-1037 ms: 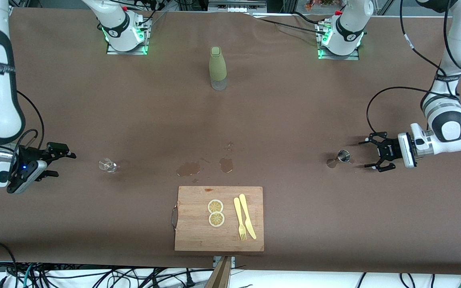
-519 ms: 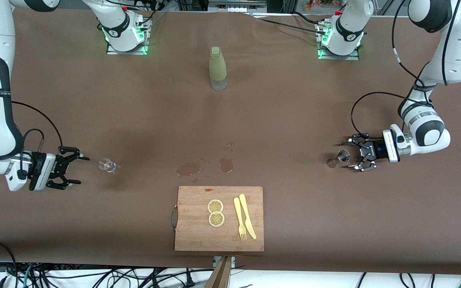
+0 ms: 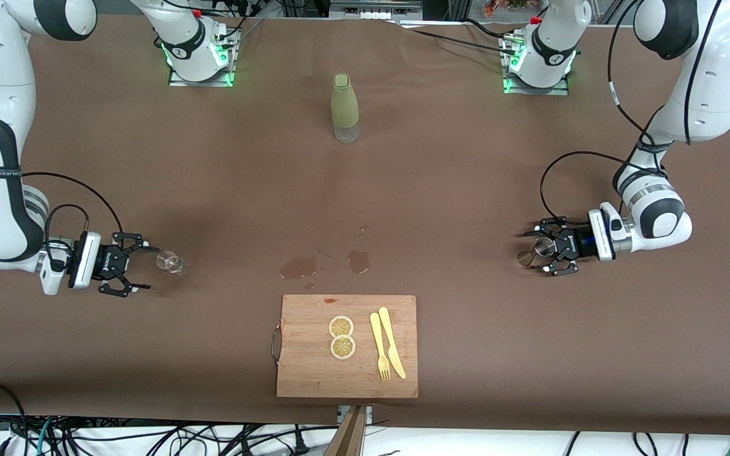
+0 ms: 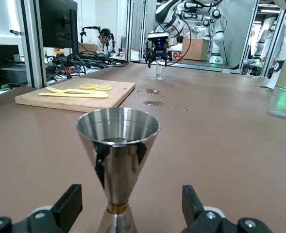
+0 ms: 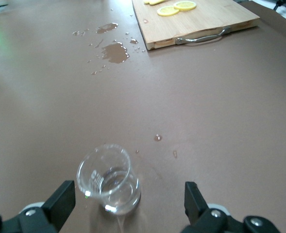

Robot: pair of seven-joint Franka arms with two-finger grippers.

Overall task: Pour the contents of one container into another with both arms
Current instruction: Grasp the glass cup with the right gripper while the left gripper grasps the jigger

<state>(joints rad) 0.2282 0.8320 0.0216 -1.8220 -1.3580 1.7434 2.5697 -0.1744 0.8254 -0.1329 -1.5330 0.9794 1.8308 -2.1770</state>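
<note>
The steel jigger stands upright toward the left arm's end of the table. My left gripper is open, low over the table, with the jigger between its fingers and gaps on both sides. The clear glass cup stands toward the right arm's end. My right gripper is open, low at the cup. In the right wrist view the cup sits just beyond the fingertips, closer to one of them, untouched. A little clear liquid shows in its bottom.
An olive-green bottle stands mid-table near the bases. A wooden cutting board with two lemon slices, a yellow fork and a knife lies near the front edge. Wet spill patches darken the cloth just above it.
Both arms swung inward along the table. The left gripper slid around the jigger. The right gripper closed the distance to the glass cup. Neither object moved.
</note>
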